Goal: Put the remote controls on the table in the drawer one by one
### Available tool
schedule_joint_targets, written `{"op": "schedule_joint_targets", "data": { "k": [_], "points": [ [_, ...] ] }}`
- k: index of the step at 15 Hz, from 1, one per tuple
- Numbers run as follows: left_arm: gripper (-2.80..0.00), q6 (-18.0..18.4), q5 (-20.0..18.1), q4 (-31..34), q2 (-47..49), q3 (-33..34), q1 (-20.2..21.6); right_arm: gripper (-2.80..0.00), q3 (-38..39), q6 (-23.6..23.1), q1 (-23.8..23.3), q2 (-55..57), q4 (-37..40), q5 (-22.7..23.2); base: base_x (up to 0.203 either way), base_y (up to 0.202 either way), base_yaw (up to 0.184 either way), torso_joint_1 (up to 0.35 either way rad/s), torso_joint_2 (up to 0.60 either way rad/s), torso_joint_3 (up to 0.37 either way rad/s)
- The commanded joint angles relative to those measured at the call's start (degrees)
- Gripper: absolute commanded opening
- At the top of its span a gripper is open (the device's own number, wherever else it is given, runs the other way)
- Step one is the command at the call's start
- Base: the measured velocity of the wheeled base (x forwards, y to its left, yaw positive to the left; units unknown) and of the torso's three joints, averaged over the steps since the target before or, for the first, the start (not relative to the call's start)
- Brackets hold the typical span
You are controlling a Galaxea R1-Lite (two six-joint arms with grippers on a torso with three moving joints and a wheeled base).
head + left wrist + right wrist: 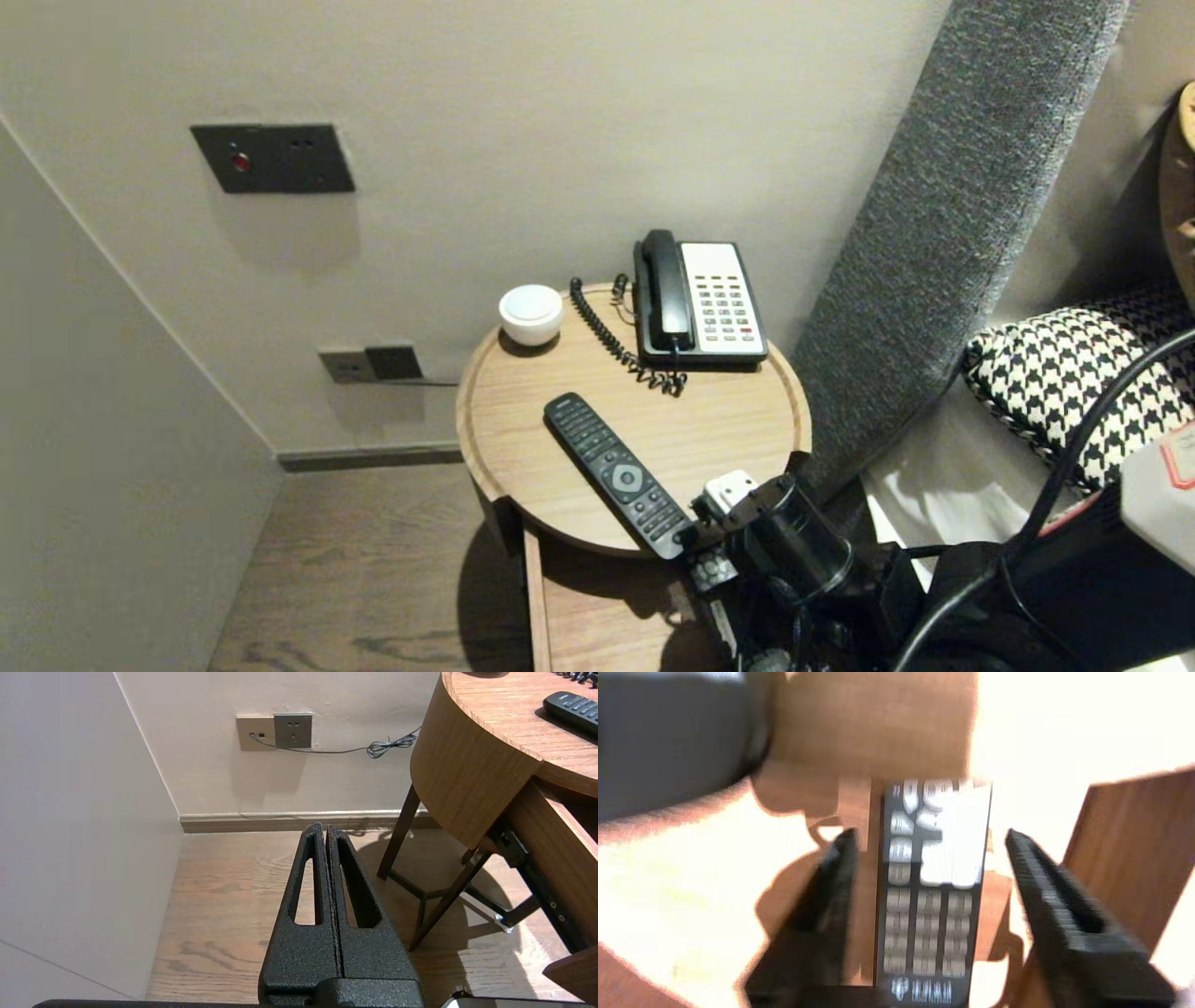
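Straddling a second remote in the open drawer, the right gripper (929,834) stood with fingers apart, clear of both sides. Other remote lay diagonally on the bench (485,467), long axis running from the gripper away and leftward, near end overhanging the rim. Left gripper (325,828), closed, hung well apart, low over the floor.

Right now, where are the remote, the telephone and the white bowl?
remote (626,479): head view, on its round centre pad.
telephone (724,303): head view, on the keypad.
white bowl (530,308): head view, on its top.

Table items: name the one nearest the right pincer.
The black remote, its end beside the open right pincer; the telephone and white bowl sit farther off.
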Motion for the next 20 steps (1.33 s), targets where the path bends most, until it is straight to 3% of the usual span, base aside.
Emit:
{"op": "schedule_joint_targets", "data": {
  "k": [1,9,13,15,17,20],
  "points": [
    [-2.80,-0.02,0.02,-0.02,0.00,0.00,0.02,-2.80,1.18,0.02,0.21,-6.75,-0.05,-0.84,0.000,0.000,0.000,0.000,0.00,0.000],
    [-2.80,-0.02,0.02,-0.02,0.00,0.00,0.02,-2.80,0.92,0.19,-0.26,-17.22,10.11,-1.53,0.000,0.000,0.000,0.000,0.00,0.000],
    [-2.80,-0.02,0.02,-0.02,0.00,0.00,0.02,-2.80,0.84,0.20,-0.41,-17.36,10.47,-1.54,0.000,0.000,0.000,0.000,0.00,0.000],
    [-2.80,-0.02,0.02,-0.02,0.00,0.00,0.02,-2.80,-0.76,0.15,-2.01,-21.71,15.15,-1.59,0.000,0.000,0.000,0.000,0.00,0.000],
    [-2.80,-0.02,0.02,-0.02,0.00,0.00,0.02,-2.80,-4.39,0.11,-4.02,-23.95,20.77,-1.60,0.000,0.000,0.000,0.000,0.00,0.000],
    [-2.80,-0.02,0.02,-0.02,0.00,0.00,0.02,-2.80,-16.43,-0.01,-6.92,-24.96,33.04,-1.35,0.000,0.000,0.000,0.000,0.00,0.000]
  ]
}}
